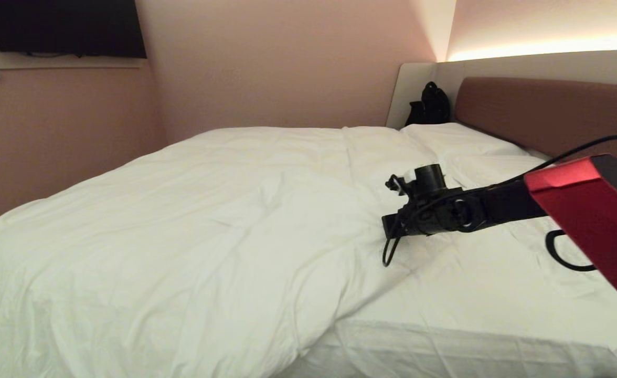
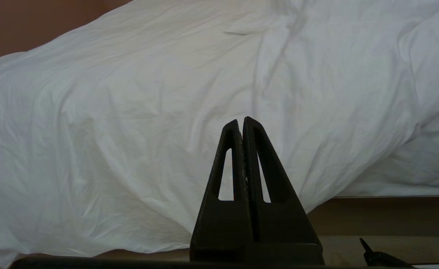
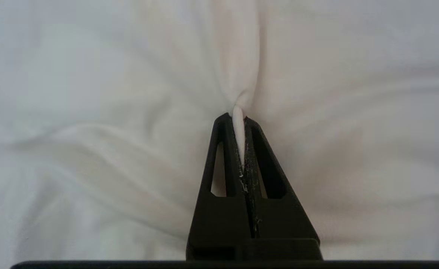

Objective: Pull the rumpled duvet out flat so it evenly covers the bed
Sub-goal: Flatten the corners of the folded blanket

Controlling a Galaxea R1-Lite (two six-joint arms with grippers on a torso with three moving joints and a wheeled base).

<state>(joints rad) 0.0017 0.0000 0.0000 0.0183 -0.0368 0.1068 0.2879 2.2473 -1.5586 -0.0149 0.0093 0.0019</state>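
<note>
Our right gripper (image 3: 240, 119) is extended, angled downward, fingers pinched closed; our left gripper (image 2: 242, 125) is closed, empty.

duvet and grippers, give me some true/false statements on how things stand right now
1. The right gripper is shut on a pinched fold of the duvet. True.
2. The duvet covers the whole bed. False: it is bunched toward the robot's left, leaving the sheet bare on the right.
3. The left gripper holds the duvet too. False: it is shut on nothing, short of the duvet.
4. A dark bag sits in the corner by the headboard. True.
5. The right arm reaches in from the head view's left. False: it comes from the right.
</note>
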